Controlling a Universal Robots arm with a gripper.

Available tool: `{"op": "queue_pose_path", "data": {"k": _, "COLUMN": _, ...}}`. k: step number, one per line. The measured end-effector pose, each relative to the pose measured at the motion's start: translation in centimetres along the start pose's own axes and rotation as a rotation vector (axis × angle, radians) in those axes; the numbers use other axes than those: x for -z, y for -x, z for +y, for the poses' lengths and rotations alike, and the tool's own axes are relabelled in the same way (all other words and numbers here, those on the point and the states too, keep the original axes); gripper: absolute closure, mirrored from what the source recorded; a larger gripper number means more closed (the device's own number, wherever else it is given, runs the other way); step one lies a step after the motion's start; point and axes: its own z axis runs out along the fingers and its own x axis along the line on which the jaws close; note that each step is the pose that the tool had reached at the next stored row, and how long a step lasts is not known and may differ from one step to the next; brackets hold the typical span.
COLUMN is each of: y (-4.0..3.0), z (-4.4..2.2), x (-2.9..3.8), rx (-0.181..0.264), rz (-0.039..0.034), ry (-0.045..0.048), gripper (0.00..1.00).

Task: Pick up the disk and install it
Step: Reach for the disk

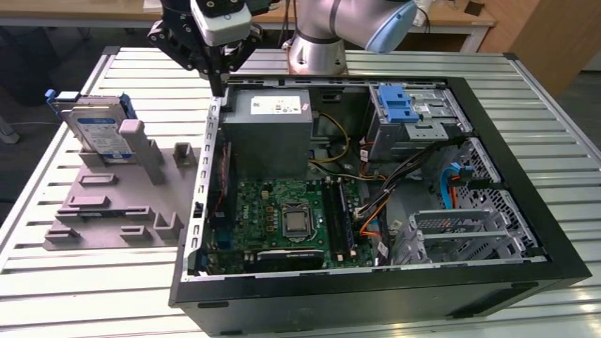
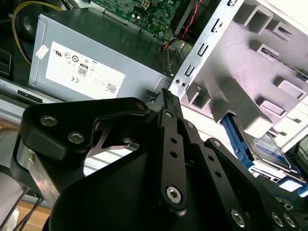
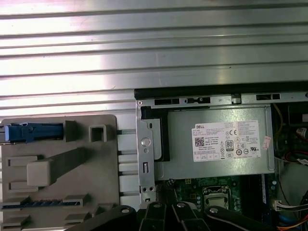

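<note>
The disk (image 1: 98,130) stands on edge in a slot of the grey fixture plate (image 1: 112,211) at the exterior view's left. It is silver with a white-and-blue label and a blue carrier frame. My gripper (image 1: 218,83) hangs above the back left corner of the open computer case (image 1: 376,282), to the right of the disk and apart from it. Its black fingers meet at a point with nothing between them. The second wrist view has the gripper (image 2: 166,94) in front and the disk (image 2: 267,144) beyond the fixture. The disk's blue edge (image 3: 29,132) appears in the first wrist view.
Inside the case a grey power-supply box (image 1: 267,130) sits near the gripper, with the green motherboard (image 1: 286,218) below it. A blue latch on a silver cage (image 1: 409,113) and empty drive cages (image 1: 460,229) lie at the exterior view's right. The ribbed metal table (image 1: 94,289) carries everything.
</note>
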Motion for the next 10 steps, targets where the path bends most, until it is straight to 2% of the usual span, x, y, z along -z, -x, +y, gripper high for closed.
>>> {"op": "queue_pose_path", "data": {"k": 10, "y": -0.98, "z": 0.18, "x": -0.03, "rx": 0.000, "rz": 0.0000, "ry": 0.0001, "gripper": 0.89}}
